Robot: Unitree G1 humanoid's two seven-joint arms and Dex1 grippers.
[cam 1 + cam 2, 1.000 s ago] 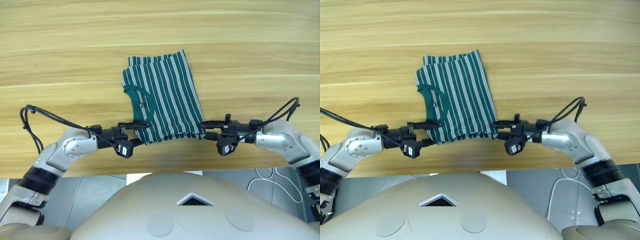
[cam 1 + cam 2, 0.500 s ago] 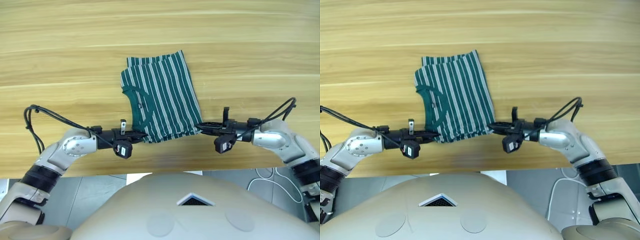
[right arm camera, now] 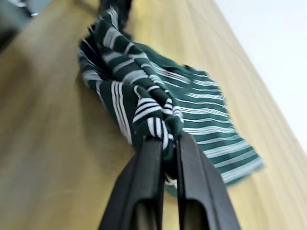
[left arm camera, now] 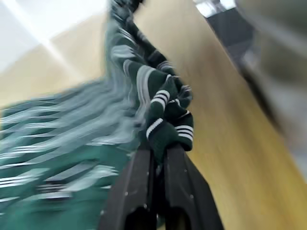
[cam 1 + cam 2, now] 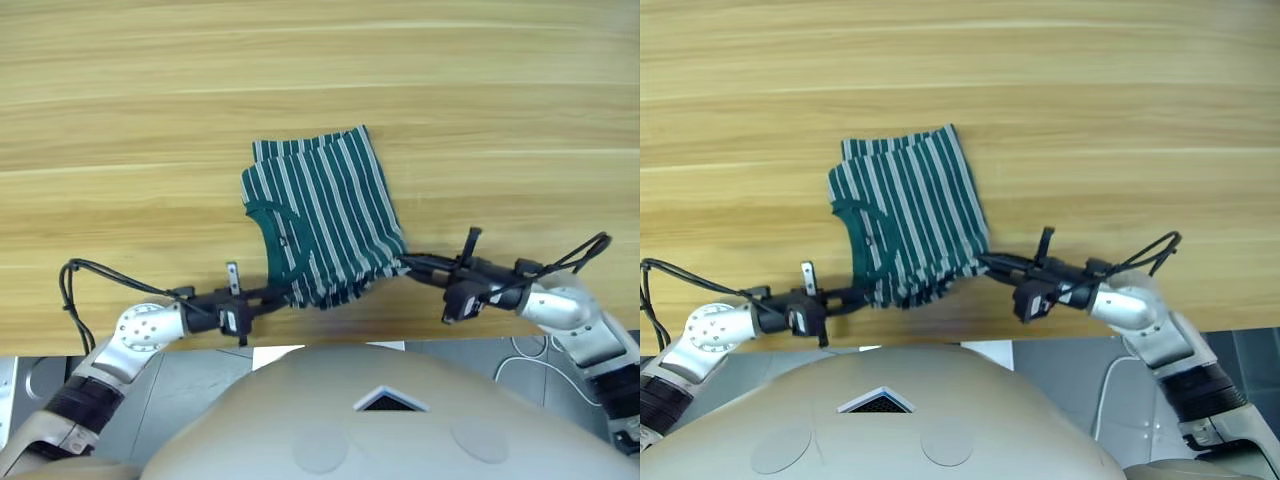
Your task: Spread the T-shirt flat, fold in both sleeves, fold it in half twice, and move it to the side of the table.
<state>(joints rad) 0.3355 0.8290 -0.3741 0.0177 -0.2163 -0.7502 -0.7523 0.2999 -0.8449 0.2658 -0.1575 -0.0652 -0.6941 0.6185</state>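
Observation:
The T-shirt (image 5: 322, 212), dark green with white stripes, lies folded into a narrow stack on the wooden table (image 5: 320, 70), its near edge lifted and bunched. My left gripper (image 5: 285, 293) is shut on the near left corner of the T-shirt (image 4: 165, 132). My right gripper (image 5: 405, 262) is shut on the near right corner of the T-shirt (image 3: 156, 122). Both grippers sit near the table's front edge, one at each side of the shirt. The collar opening faces the left side of the stack.
Bare wood stretches left, right and behind the shirt. The table's front edge (image 5: 560, 335) runs just behind my arms, with grey floor and a white cable (image 5: 535, 355) below it at the right.
Both grippers have drawn back toward the table's front edge with the shirt's near corners in them. The near edge has lifted and bunched, and the shirt has slid slightly nearer.

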